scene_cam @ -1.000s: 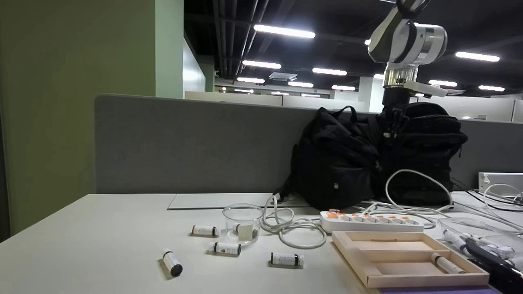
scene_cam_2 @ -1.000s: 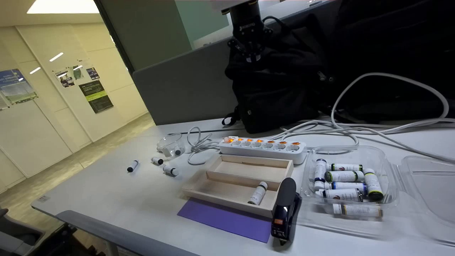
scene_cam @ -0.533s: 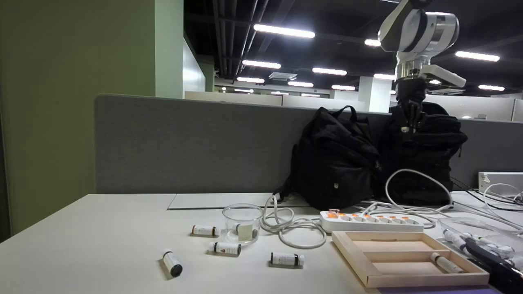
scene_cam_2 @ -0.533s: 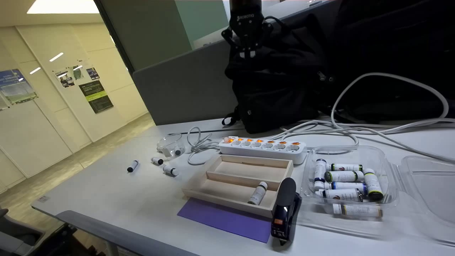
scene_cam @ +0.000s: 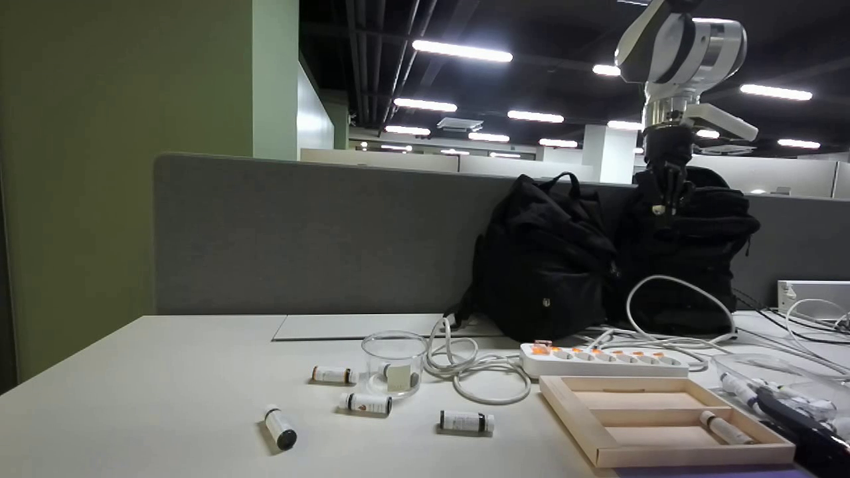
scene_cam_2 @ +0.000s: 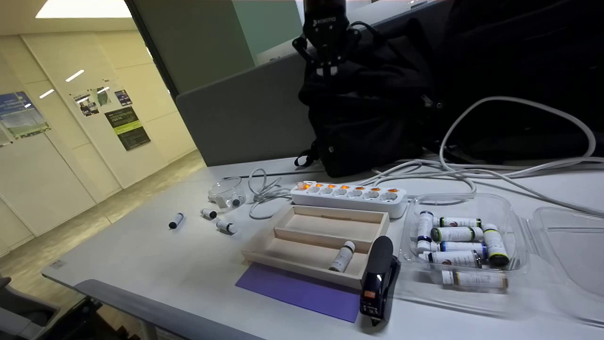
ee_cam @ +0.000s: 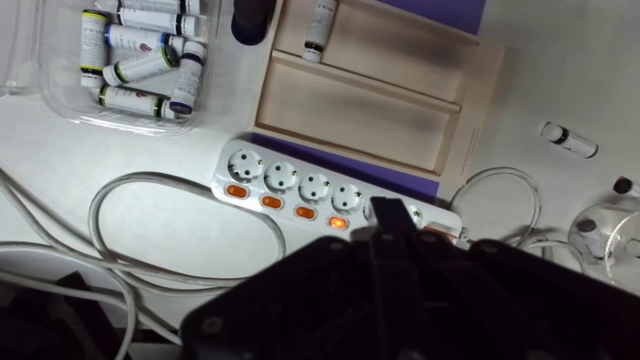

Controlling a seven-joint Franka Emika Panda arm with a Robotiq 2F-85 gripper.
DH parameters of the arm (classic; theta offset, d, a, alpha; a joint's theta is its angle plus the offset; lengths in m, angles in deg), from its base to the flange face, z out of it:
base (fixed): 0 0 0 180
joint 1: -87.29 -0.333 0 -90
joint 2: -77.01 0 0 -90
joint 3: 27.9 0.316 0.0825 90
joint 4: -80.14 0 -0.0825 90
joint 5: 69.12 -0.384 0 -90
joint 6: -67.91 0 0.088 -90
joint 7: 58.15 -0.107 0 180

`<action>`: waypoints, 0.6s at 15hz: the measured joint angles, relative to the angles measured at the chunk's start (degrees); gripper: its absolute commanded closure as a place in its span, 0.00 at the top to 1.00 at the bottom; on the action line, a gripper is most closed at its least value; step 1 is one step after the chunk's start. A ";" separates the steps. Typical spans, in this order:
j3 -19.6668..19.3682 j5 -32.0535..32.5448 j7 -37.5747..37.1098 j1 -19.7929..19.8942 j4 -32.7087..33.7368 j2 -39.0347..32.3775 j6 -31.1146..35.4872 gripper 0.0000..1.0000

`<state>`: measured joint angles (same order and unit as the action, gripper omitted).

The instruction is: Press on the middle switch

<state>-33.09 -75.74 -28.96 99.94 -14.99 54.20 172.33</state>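
Middle switch glowed bright orange, switches left of it kinda duller orange. Power strip was plain white. Gripper was black with pale fingertips. Backpacks at right were basically all black. Sheet low in frame was solid purple, tray pale beige. Bottles upper left of wrist view had white labels, bands of yellow, green, blue.

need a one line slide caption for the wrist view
Gripper above a white power strip with a glowing orange switch, near a wooden tray and clear tub of bottles.
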 measured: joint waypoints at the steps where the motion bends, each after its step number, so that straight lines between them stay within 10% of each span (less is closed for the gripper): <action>1: 0.04 0.00 0.00 0.00 -0.05 -0.01 0.03 0.00; 9: 0.89 -3.15 0.34 1.19 0.36 -5.81 7.25 0.00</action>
<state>-32.20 -78.89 -28.62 101.14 -14.63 48.39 179.57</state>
